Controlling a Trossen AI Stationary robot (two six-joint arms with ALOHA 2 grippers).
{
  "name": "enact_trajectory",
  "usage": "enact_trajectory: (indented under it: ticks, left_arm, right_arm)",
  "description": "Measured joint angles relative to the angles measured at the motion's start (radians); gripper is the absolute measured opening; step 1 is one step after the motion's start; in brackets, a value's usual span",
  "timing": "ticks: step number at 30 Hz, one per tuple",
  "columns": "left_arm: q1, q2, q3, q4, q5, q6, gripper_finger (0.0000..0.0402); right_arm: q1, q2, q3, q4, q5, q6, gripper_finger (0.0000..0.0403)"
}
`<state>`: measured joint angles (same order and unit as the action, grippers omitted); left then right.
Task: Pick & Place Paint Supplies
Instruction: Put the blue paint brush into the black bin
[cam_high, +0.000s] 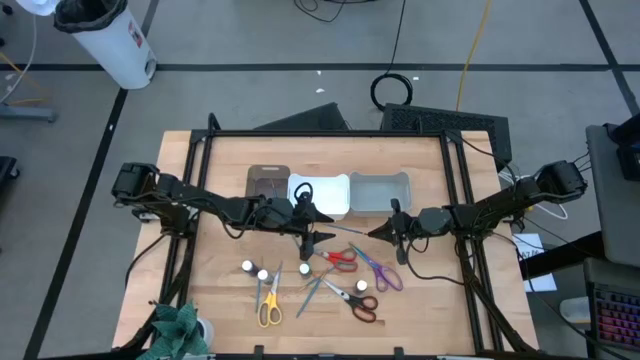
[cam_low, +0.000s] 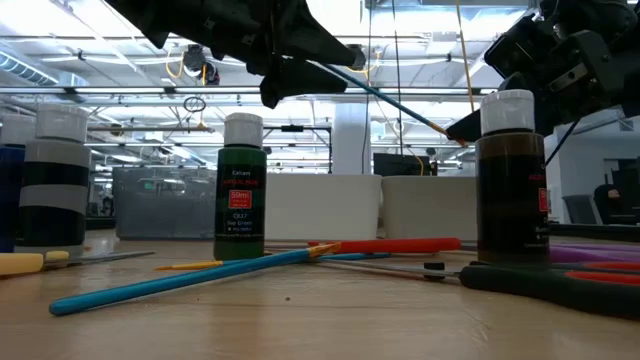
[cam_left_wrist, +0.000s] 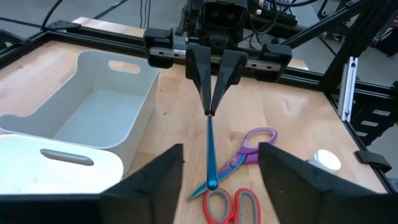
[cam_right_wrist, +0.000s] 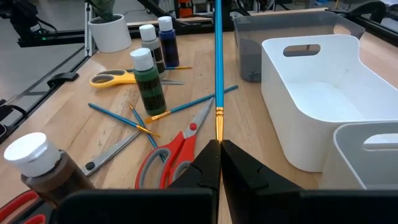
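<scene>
A thin teal brush (cam_high: 347, 230) hangs in the air between my two grippers, above the scissors. My right gripper (cam_right_wrist: 219, 144) is shut on its bristle end. My left gripper (cam_left_wrist: 221, 149) is open; its fingers stand on either side of the brush's handle end (cam_left_wrist: 211, 182) without touching it. Below lie red scissors (cam_high: 341, 259), purple scissors (cam_high: 381, 271), yellow scissors (cam_high: 269, 306) and black scissors (cam_high: 357, 301). Several white-capped bottles stand upright on the table, among them a green one (cam_right_wrist: 149, 84) and a brown one (cam_right_wrist: 43, 171). More brushes (cam_right_wrist: 134, 121) lie flat. My right gripper pinches the brush between its two fingers at the bristle end, just past the gold ferrule (cam_right_wrist: 219, 127). The fingers lie level and in line with the brush, coming from the table's right. The brush is lifted clear and slants up toward my left gripper (cam_low: 300, 55).
Three bins stand in a row behind the grippers: brown (cam_high: 268, 182), white (cam_high: 322, 196) and grey (cam_high: 381, 192). A potted plant (cam_high: 180, 328) sits at the near left corner. A black frame (cam_high: 320, 133) borders the table.
</scene>
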<state>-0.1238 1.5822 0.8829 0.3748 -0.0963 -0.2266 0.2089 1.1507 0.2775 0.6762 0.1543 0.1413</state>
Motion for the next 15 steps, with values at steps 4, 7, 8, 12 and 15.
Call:
enact_trajectory:
  ticks: [4,7,8,12,15]
  left_arm:
    - [0.002,0.0,0.0,0.0,0.001,-0.012,0.0144]
    - [0.006,0.0,0.0,0.0,0.002,-0.014,0.0109]
    - [0.008,0.0,0.0,0.0,0.004,-0.014,0.0099]
    - [0.018,0.0,0.0,0.0,0.046,-0.022,0.0067]
    - [0.024,0.0,0.0,-0.005,0.071,-0.023,0.0045]
  right_arm:
    - [0.0,0.0,0.0,0.0,0.0,0.0,0.0]
    - [0.0,0.0,0.0,0.0,0.0,0.0,0.0]
    - [0.0,0.0,0.0,0.0,0.0,0.0,0.0]
    - [0.0,0.0,0.0,-0.003,0.0,0.0,0.0]
    - [0.0,0.0,0.0,-0.006,0.0,-0.001,0.0]
